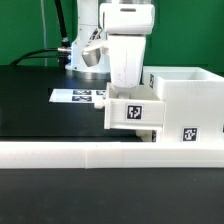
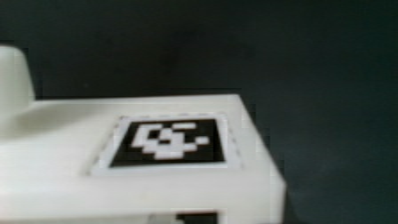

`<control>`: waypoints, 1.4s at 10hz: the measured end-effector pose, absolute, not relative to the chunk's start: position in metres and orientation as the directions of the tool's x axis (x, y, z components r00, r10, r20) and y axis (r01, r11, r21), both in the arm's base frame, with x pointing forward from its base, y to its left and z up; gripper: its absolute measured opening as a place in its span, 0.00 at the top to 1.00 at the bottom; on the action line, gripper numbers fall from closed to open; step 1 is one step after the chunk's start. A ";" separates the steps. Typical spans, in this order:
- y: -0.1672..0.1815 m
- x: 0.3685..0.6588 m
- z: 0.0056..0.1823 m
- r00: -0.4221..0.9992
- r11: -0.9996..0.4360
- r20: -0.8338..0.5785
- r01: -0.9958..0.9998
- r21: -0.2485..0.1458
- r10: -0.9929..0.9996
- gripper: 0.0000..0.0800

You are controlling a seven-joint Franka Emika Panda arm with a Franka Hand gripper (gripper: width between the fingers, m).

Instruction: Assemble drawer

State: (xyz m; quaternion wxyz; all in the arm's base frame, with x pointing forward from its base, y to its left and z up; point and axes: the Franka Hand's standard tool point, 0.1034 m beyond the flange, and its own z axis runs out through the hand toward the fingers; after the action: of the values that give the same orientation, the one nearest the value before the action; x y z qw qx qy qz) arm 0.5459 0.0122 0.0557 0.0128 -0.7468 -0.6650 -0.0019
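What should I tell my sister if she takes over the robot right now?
Gripper: down at a small tray, shut on it.
Small tray: off the table, partly pushed into the housing's left side, tag facing the camera. The wrist view shows a tag on its front.
Housing: at the exterior view's right, behind the long white rail.
Marker board: flat on the table behind.
Done: a lower tray is fully inside the housing.
Left: slide the small tray in.
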 end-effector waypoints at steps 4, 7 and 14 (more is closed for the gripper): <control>0.012 0.546 0.056 0.105 -0.105 0.013 0.994 -0.027 0.994 0.95; 0.011 0.545 0.057 0.107 -0.107 0.011 0.994 -0.029 0.994 0.95; 0.007 0.545 0.056 0.021 -0.021 0.003 0.999 -0.026 1.000 0.95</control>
State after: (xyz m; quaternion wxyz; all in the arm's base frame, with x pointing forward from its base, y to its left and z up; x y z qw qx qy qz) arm 0.5454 0.0065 0.0558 0.0104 -0.7143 -0.6997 0.0079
